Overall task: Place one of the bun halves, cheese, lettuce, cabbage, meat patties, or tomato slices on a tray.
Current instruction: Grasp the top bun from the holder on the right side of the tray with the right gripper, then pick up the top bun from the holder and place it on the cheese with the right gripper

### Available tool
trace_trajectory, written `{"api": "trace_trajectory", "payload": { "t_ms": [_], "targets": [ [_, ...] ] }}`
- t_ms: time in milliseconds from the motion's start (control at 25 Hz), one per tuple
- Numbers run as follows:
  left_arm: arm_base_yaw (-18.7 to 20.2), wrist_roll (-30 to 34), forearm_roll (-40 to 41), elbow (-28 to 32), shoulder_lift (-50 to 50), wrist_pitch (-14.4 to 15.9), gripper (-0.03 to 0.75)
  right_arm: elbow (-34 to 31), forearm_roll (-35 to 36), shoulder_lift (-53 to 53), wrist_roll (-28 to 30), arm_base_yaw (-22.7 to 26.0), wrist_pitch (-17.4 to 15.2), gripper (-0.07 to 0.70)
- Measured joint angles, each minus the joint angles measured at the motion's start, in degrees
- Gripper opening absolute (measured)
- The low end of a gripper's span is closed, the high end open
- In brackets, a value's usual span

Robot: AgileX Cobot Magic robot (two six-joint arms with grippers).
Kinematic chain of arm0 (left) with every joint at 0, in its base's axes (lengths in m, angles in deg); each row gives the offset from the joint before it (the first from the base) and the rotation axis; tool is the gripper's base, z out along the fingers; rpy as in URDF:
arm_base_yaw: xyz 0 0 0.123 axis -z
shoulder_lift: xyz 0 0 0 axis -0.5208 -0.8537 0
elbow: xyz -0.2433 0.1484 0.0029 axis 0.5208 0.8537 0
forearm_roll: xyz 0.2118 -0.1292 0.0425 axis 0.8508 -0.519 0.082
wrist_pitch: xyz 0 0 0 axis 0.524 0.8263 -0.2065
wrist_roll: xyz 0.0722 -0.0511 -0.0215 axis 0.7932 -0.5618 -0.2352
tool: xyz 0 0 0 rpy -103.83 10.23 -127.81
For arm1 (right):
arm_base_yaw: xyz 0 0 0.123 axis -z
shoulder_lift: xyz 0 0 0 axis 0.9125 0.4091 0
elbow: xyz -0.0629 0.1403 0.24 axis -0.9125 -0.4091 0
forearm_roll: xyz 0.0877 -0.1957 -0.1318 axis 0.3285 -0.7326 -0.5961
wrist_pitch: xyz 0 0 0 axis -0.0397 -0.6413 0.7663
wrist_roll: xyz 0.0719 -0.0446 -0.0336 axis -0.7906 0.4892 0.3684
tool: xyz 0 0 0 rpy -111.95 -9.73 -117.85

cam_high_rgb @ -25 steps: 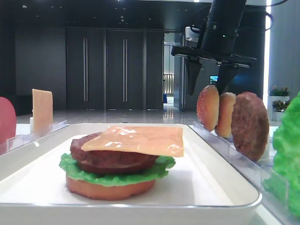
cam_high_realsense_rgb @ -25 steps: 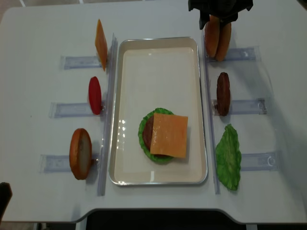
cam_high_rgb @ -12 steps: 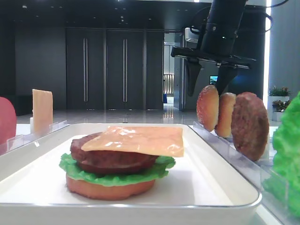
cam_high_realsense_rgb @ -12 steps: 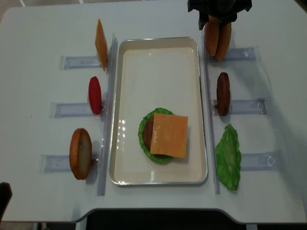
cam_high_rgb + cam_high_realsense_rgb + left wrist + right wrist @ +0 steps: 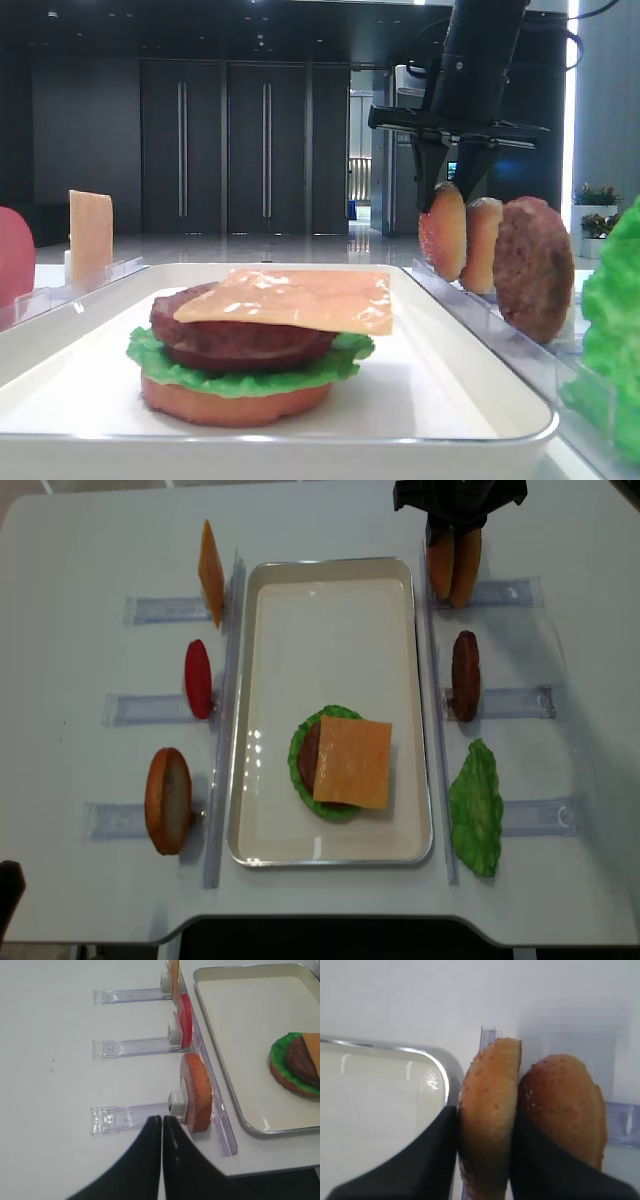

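My right gripper (image 5: 485, 1152) is shut on a bun half (image 5: 488, 1105) that stands on edge in a clear rack at the back right, next to the tray's far corner (image 5: 442, 1072). A second bun half (image 5: 567, 1105) leans against it from the right. From above, the right gripper (image 5: 452, 522) sits over both bun halves (image 5: 452, 565). The white tray (image 5: 330, 564) holds a stack of bun base, lettuce, patty and cheese (image 5: 352, 762). My left gripper (image 5: 162, 1121) is shut and empty, beside another bun half (image 5: 196, 1091) at the front left.
Left racks hold an upright cheese slice (image 5: 210, 570) and a tomato slice (image 5: 198, 678). Right racks hold a meat patty (image 5: 465, 675) and a lettuce leaf (image 5: 476, 808). Clear rack rails (image 5: 132, 1045) run along both long sides of the tray.
The right gripper's jaws have closed from wide open onto the left bun half of the pair. The left arm has not moved.
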Motion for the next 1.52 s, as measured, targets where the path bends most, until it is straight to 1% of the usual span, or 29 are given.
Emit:
{"api": "trace_trajectory", "payload": {
  "t_ms": [280,400,600,680,840,1040,1200,1520],
  "targets": [
    [0.0,0.0,0.0,0.0,0.0,0.0,0.0,0.0,1.2,0.0,0.0,0.0,-0.6,0.215],
    [0.0,0.0,0.0,0.0,0.0,0.0,0.0,0.0,1.96,-0.15,0.0,0.0,-1.35,0.213],
    [0.0,0.0,0.0,0.0,0.0,0.0,0.0,1.72,3.01,-0.18,0.0,0.0,-4.98,0.212],
    [0.0,0.0,0.0,0.0,0.0,0.0,0.0,3.16,3.41,-0.18,0.0,0.0,-7.0,0.212],
    [0.0,0.0,0.0,0.0,0.0,0.0,0.0,6.84,3.79,-0.28,0.0,0.0,-9.72,0.212],
    [0.0,0.0,0.0,0.0,0.0,0.0,0.0,9.48,6.42,-0.69,0.0,0.0,-10.16,0.212],
    [0.0,0.0,0.0,0.0,0.0,0.0,0.0,9.63,7.6,-1.98,0.0,0.0,-10.36,0.212],
    [0.0,0.0,0.0,0.0,0.0,0.0,0.0,9.57,7.76,-5.3,0.25,0.0,-10.36,0.212]
  ]
}}
